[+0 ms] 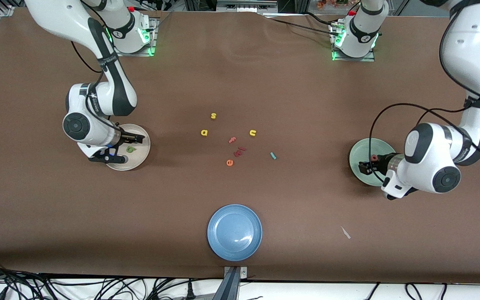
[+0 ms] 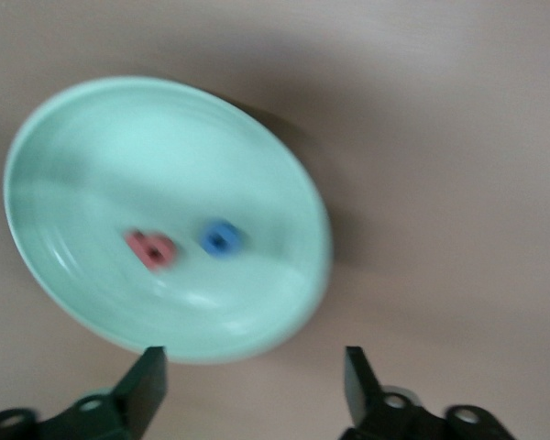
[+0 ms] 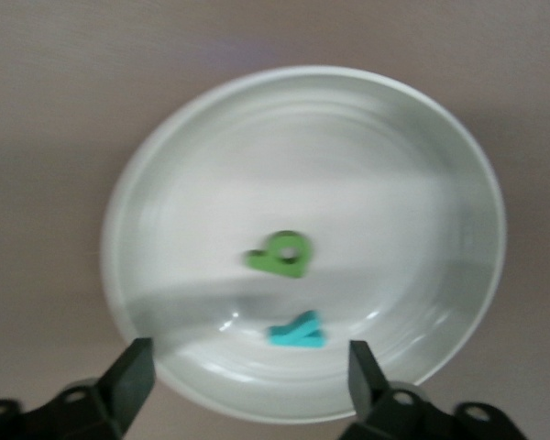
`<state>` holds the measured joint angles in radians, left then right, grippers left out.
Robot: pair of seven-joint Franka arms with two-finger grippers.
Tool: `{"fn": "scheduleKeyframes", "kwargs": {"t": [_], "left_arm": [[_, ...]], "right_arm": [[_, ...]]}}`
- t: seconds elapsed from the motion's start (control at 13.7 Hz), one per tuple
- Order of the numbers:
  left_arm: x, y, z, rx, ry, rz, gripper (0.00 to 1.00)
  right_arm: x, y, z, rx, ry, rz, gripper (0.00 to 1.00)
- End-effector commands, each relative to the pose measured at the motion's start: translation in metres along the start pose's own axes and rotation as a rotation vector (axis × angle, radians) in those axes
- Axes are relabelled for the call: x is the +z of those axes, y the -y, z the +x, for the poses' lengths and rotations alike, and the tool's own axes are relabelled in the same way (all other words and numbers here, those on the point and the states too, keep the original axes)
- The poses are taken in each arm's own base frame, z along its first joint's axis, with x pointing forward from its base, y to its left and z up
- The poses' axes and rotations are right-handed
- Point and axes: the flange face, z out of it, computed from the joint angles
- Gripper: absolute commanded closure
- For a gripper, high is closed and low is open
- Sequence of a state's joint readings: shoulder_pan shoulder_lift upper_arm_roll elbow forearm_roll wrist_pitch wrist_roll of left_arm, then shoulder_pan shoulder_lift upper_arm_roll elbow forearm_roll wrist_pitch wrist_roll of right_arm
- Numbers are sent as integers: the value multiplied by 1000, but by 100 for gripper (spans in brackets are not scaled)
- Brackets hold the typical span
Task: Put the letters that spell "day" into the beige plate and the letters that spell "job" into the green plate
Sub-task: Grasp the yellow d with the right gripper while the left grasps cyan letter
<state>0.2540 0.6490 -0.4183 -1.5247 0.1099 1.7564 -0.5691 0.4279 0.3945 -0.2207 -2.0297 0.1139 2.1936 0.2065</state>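
The beige plate lies toward the right arm's end of the table and holds a green d and a teal y. My right gripper hangs open over that plate, holding nothing. The green plate lies toward the left arm's end and holds a pink-red b and a blue o. My left gripper is open and empty over its rim. A yellow a and a teal j lie on the table between the plates.
Mid-table also lie a yellow s, a yellow u, a pink f, a dark red piece and an orange e. A blue plate sits nearest the front camera. A small white scrap lies beside it.
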Motion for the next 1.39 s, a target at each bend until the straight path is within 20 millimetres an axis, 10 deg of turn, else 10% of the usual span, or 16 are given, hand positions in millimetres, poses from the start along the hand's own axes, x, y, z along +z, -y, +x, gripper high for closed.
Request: {"fn": "scheduleKeyframes", "kwargs": {"t": [0.0, 0.22, 0.58, 0.88, 1.31], "left_arm": [[-21, -69, -60, -59, -21, -6, 1], [0, -160, -98, -111, -116, -103, 1], [76, -233, -118, -201, -170, -155, 6], [133, -257, -123, -213, -200, -93, 11], [155, -261, -124, -212, -175, -75, 34]], "right_arm": [[-14, 58, -17, 89, -6, 33, 0], [-9, 120, -42, 111, -13, 61, 1], [17, 204, -76, 142, -61, 150, 32], [46, 232, -85, 152, -102, 180, 37], [72, 237, -86, 144, -100, 171, 42]]}}
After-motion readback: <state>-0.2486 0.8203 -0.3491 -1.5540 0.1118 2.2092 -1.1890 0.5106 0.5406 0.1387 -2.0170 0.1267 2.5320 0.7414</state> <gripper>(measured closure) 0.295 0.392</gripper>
